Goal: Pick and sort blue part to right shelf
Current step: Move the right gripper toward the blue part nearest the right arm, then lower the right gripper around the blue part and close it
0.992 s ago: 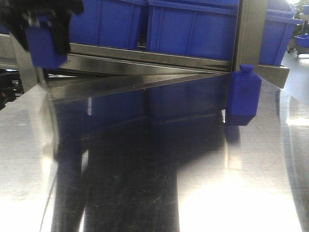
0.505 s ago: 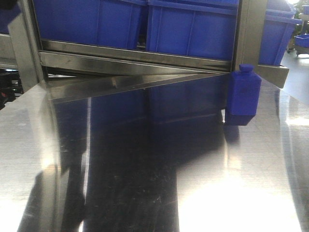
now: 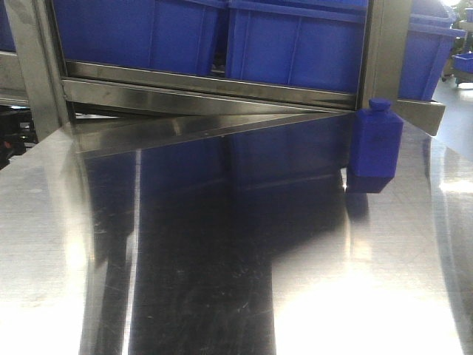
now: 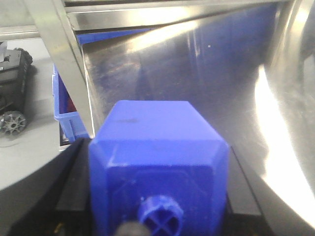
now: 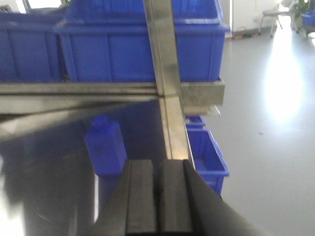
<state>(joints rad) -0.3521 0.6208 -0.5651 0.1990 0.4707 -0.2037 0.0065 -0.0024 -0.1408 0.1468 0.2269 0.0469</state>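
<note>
L tool [image 4: 158, 162] pinches a blue part [image 4: 155, 128] btw its black fingers, cap end toward the camera, w/ the steel counter [image 4: 221, 64] and a shelf post beyond it. R tool [image 5: 157, 196] is pressed together w/ nothing in it, facing a second blue part [image 3: 375, 146]. That part stands upright at the counter's far right, just beside a post of the right shelf [image 3: 207, 85], below the blue crates [image 3: 295, 44].

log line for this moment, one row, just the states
left gripper shut on blue part | right gripper shut, empty | second blue part upright on table by right shelf post
</note>
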